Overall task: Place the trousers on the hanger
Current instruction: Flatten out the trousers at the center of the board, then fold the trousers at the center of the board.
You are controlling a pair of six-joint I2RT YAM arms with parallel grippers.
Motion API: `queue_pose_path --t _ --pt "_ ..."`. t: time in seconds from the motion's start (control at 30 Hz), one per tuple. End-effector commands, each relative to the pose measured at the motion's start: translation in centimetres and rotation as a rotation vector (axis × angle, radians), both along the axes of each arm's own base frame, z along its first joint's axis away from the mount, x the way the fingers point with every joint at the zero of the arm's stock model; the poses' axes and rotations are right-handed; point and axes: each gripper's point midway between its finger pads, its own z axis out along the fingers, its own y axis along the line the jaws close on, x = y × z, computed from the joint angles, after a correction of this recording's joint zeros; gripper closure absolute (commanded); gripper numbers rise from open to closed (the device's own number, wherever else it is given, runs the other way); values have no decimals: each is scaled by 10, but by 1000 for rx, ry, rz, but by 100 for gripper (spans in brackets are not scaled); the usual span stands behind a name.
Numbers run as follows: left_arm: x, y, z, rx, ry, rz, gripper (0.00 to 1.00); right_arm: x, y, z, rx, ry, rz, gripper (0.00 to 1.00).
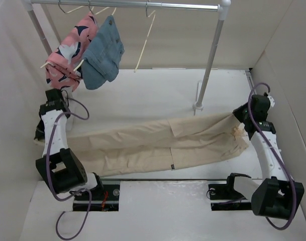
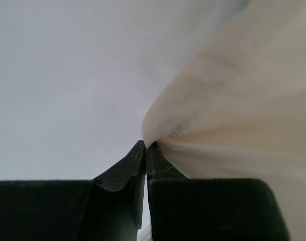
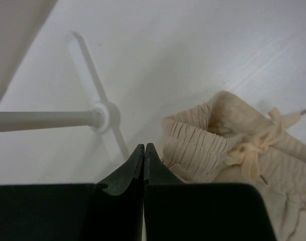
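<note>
The beige trousers lie stretched across the table, leg ends at the left and waistband at the right. My left gripper is at the leg end; in the left wrist view it is shut with the cloth drawn into its tips. My right gripper is at the waist end; in its wrist view it is shut, with the gathered waistband and drawstring just to the right of the fingers and no cloth showing between the tips. An empty cream hanger hangs on the rail.
A grey rail spans the back on two posts; the right post's foot stands just behind the trousers and shows in the right wrist view. A pink patterned garment and a blue denim garment hang at the left. Walls close both sides.
</note>
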Motion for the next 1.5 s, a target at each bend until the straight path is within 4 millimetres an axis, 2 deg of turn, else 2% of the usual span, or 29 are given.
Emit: queue_pose_path --t 0.0,0.07,0.1,0.13,0.17,0.2,0.23,0.27,0.3,0.33,0.37,0.43,0.53,0.57,0.6,0.63,0.67,0.7,0.73,0.8,0.83,0.93,1.1,1.2,1.3,1.37,1.4,1.47 --pt "8 22 61 130 -108 53 100 30 -24 87 -105 -211 -57 100" --pt "-3 25 65 126 -105 67 100 23 -26 89 -107 -217 -66 100" --pt "-10 24 58 111 -82 62 100 17 -25 76 -92 -192 -71 100" --pt "-27 18 40 89 -26 63 100 9 -21 77 -74 -207 -72 100" --pt "-41 16 27 71 18 73 100 2 -19 69 -60 -196 -78 100" --pt "-54 12 14 53 63 72 100 -6 -15 57 -36 -172 -77 100" --pt "-67 8 1 31 119 66 100 -18 -12 30 -11 -122 -87 100" --pt "-86 -2 -25 -8 175 69 100 -26 -9 27 22 -136 -108 100" --pt "-96 -7 -39 -40 206 75 100 -33 -7 16 42 -119 -120 100" --pt "-104 -12 -51 -61 247 74 100 -46 -8 -9 56 -56 -149 100" --pt "-118 -21 -71 -101 296 80 100 -52 -9 -14 77 -52 -182 100" --pt "-127 -26 -84 -121 332 85 100 -67 -16 -32 78 7 -253 96" --pt "-125 -27 -93 -135 330 82 97 -78 -25 -36 74 18 -334 91" --pt "-123 -25 -90 -131 321 82 92 -78 -25 -36 74 18 -334 83" --pt "-117 -24 -90 -142 317 79 85 -75 -26 -33 73 4 -334 70" --pt "-113 -25 -93 -160 292 83 81 -75 -26 -33 73 4 -334 37" --pt "-111 -27 -94 -180 275 85 75 -74 -23 -36 82 13 -323 24" --pt "-112 -29 -97 -217 281 88 56 -74 -22 -39 89 25 -317 14" --pt "-113 -33 -99 -251 285 92 53 -74 -19 -48 105 65 -315 0" --pt "-114 -35 -103 -285 273 97 46 -77 -15 -55 132 109 -318 0" --pt "-112 -36 -107 -288 258 87 36 -78 -15 -61 149 133 -334 0" --pt "-107 -33 -113 -310 205 91 22 -78 -9 -66 186 148 -334 0" --pt "-102 -39 -138 -448 141 144 10 -82 -1 -83 234 229 -330 0" --pt "-94 -37 -150 -469 133 140 10 -87 7 -101 269 292 -319 0" --pt "-91 -40 -166 -499 130 167 10 -82 13 -117 305 315 -305 0" --pt "-87 -39 -172 -510 127 166 10 -78 13 -125 312 320 -300 4" --pt "-86 -38 -176 -509 121 176 19 -79 14 -132 313 335 -302 4" --pt "-85 -38 -183 -517 130 191 38 -81 14 -143 302 372 -290 24"
